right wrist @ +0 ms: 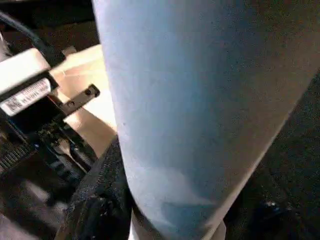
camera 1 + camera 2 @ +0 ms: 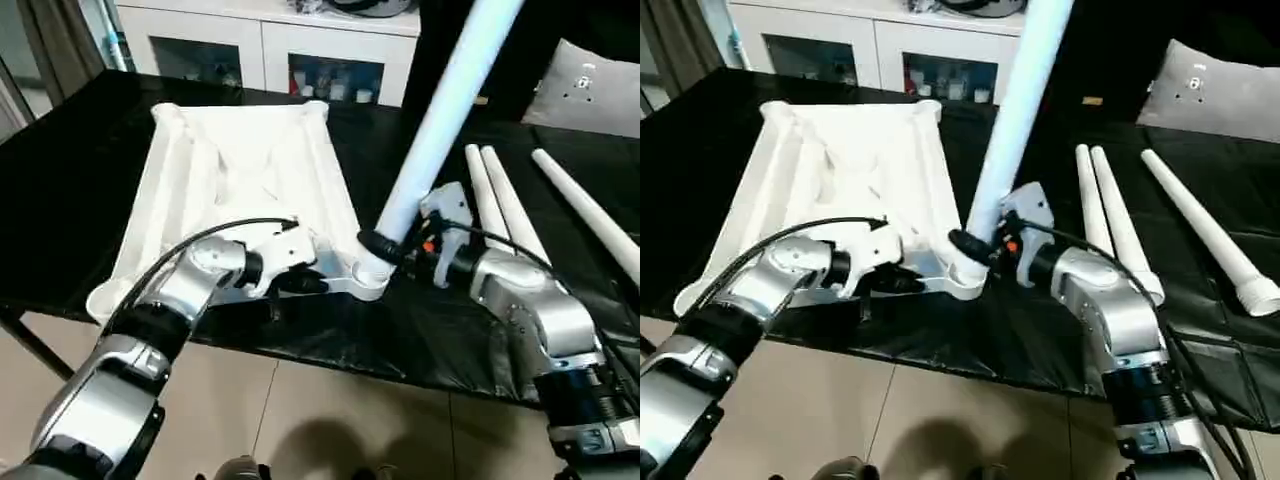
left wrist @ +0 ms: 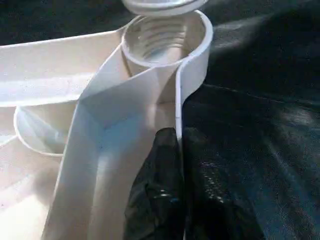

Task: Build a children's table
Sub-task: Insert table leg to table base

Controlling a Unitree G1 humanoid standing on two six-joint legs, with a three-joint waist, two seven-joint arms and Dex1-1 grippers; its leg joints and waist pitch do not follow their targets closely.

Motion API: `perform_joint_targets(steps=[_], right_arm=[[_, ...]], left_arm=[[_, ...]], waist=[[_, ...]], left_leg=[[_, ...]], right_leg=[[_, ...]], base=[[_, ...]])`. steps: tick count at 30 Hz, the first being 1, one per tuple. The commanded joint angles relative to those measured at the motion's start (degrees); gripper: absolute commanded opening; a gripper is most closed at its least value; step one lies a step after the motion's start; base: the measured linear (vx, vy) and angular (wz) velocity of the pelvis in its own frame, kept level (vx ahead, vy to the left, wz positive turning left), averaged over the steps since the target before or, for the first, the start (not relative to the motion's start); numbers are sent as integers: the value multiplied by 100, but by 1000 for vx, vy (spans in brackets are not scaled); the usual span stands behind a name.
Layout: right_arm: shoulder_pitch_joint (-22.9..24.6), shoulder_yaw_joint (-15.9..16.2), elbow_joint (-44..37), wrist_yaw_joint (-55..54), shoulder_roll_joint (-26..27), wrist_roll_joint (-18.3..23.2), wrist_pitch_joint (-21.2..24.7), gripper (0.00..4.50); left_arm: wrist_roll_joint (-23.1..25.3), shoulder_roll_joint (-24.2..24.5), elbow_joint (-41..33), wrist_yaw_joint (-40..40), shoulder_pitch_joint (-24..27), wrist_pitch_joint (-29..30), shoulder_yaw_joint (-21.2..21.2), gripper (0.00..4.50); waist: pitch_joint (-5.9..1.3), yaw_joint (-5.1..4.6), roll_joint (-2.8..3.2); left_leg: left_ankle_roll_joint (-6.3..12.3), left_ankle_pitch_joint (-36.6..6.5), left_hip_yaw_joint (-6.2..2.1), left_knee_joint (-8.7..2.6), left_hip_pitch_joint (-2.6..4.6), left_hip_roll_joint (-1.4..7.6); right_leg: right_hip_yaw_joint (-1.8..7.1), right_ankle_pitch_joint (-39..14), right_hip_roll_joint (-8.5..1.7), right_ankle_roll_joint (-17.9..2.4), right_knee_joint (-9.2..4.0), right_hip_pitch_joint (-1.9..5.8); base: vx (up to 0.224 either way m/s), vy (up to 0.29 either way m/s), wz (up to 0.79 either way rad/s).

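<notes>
Over the near corner socket [image 3: 165,35] of the upturned table top [image 2: 240,160], the right gripper [image 2: 385,250] clamps a leg [image 2: 440,110] by its lower end, long axis rising steeply, tilted away and rightward. Beside it, the left gripper [image 3: 175,200] pinches the top's near edge wall.

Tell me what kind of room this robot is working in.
Probably an indoor lab or workshop: a black-covered work table, a white glass-door cabinet behind it, and a pale tiled floor in front.
</notes>
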Motion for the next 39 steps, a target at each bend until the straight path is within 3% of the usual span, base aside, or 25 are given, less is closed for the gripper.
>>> perform_joint_targets(steps=[1, 5, 11, 18, 39], right_arm=[[-127, 57, 64, 18, -22, -50, 60, 191], [-157, 139, 152, 42, -37, -106, 98, 191], [-106, 277, 276, 183, -46, -169, 163, 191], [-38, 395, 195, 364, -45, -78, 336, 191], [-29, 507, 98, 682, -182, -72, 638, 191]], left_arm=[[121, 111, -113, -149, 32, 2, -56, 0], [103, 184, -298, -323, 108, -132, -63, 0], [-114, 292, -805, -605, 382, -233, 44, 0], [-77, 324, -978, -526, 561, -186, 67, 0], [-92, 392, -1211, -687, 589, -89, 128, 0]], waist=[[-449, 12, -14], [-458, 17, 0], [-467, 40, -4], [-449, 40, -25], [-411, 29, -24]], left_leg=[[61, -1257, -153, -458, 89, 327], [92, -1079, -131, -453, 75, 328], [89, -1031, -118, -458, 91, 351], [52, -1134, -120, -468, 99, 345], [72, -1171, -123, -483, 102, 339]], right_leg=[[319, -2131, -584, -816, -506, 285], [329, -1673, -574, -1015, -452, 301], [339, -1547, -579, -1072, -421, 308], [342, -1882, -590, -958, -455, 300], [347, -2001, -579, -891, -477, 281]], base=[[0, 0, 0], [0, 0, 0], [0, 0, 0], [0, 0, 0], [0, 0, 0]])
